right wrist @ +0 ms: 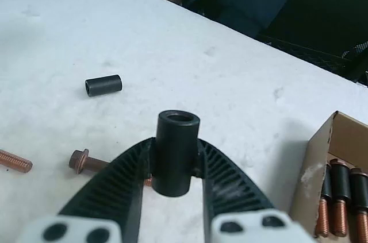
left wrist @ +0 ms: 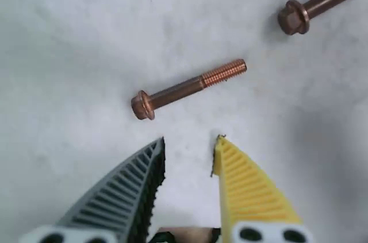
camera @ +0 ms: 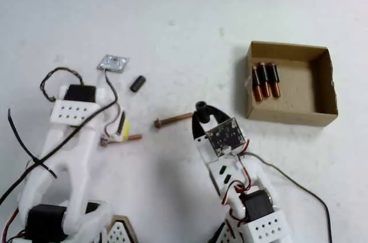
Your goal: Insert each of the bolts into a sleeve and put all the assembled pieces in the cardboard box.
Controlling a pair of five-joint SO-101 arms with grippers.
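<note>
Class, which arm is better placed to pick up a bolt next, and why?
Left. The left pincer is open right beside a loose bolt, while the right pincer is shut on a sleeve.

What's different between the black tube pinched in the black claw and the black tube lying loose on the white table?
The gripped black cylindrical sleeve stands upright, clamped in the right gripper; the loose black sleeve lies on its side on the white table, untouched. Both are short, hollow black tubes.

Robotics lab bench: white table (camera: 184,19), exposed servo cables (camera: 34,161).
</note>
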